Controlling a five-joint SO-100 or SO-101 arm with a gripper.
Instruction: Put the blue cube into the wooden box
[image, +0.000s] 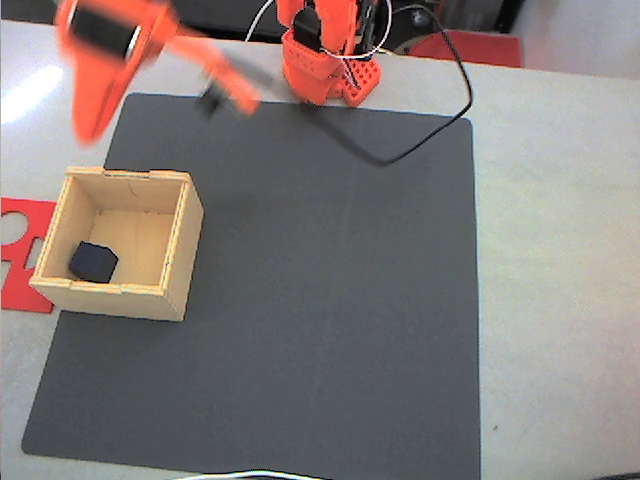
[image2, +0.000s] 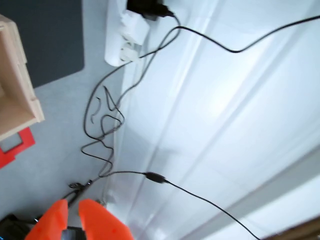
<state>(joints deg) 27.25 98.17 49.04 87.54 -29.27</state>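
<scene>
At the far left of the fixed view a flat red cutout (image: 22, 250) pokes out from under the wooden box (image: 170, 240), which sits at the middle left on the dark mat (image: 330, 300). The blue cube (image: 93, 261) rests on the box floor, in its lower left corner. Above, at the upper left, the orange gripper (image: 88, 122) hangs blurred and clear of the box, carrying nothing. In the wrist view the box corner (image2: 20, 85) shows at the left edge, and the gripper's (image2: 72, 212) two orange fingertips at the lower left stand narrowly apart, empty. Judged from this, the placing step is done; what is left is for the arm to draw back to its base (image: 325, 70) at top centre without clipping the box wall.
</scene>
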